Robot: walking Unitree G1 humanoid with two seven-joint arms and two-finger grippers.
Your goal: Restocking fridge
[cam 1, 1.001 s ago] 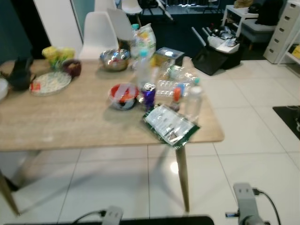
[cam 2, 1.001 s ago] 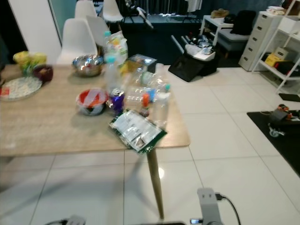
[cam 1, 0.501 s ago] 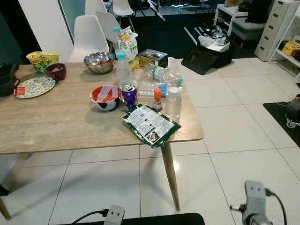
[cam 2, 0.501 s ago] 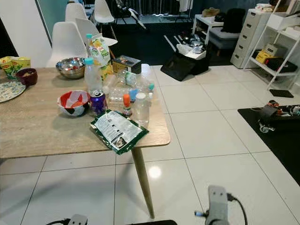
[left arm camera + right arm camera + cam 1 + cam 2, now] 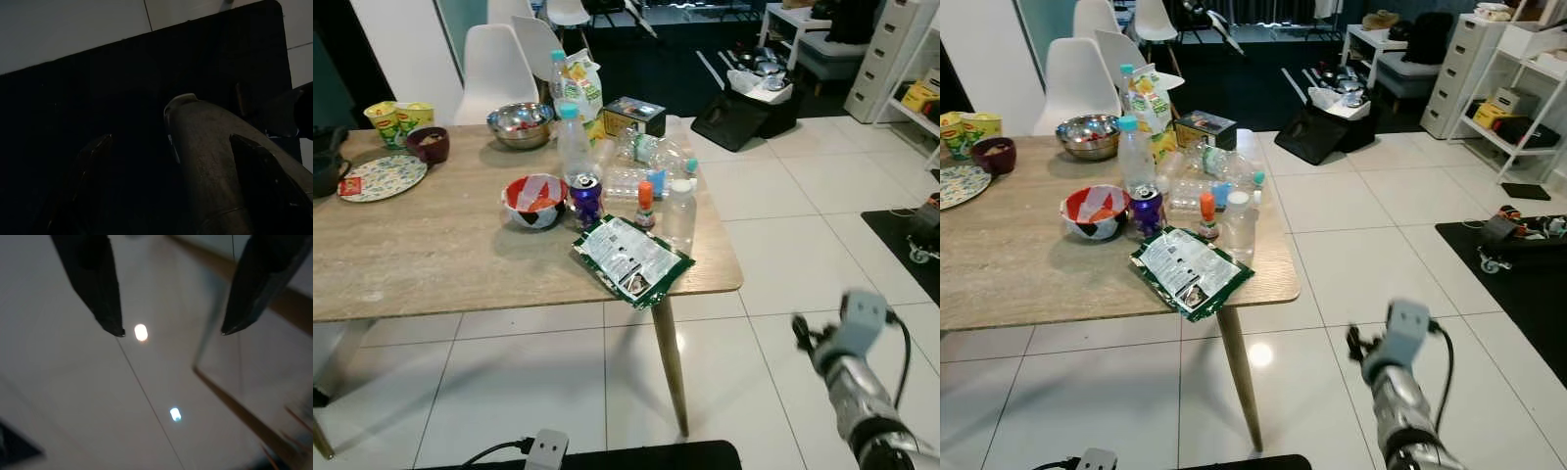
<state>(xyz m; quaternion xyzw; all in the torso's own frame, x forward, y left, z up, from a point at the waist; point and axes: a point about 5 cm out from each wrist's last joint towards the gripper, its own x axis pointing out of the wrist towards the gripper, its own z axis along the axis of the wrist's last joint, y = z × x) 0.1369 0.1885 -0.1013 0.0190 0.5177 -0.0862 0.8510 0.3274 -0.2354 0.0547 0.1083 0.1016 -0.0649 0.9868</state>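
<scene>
Right wrist view is showing the right gripper [image 5: 171, 333] hanging over bare floor tiles, fingers spread wide, holding nothing. Groceries are sitting at the wooden table's [image 5: 460, 264] near right corner: a green packet [image 5: 631, 259], soft and light, best pinched by an edge; a clear bottle [image 5: 680, 211], probably slippery, best gripped mid-body.
</scene>
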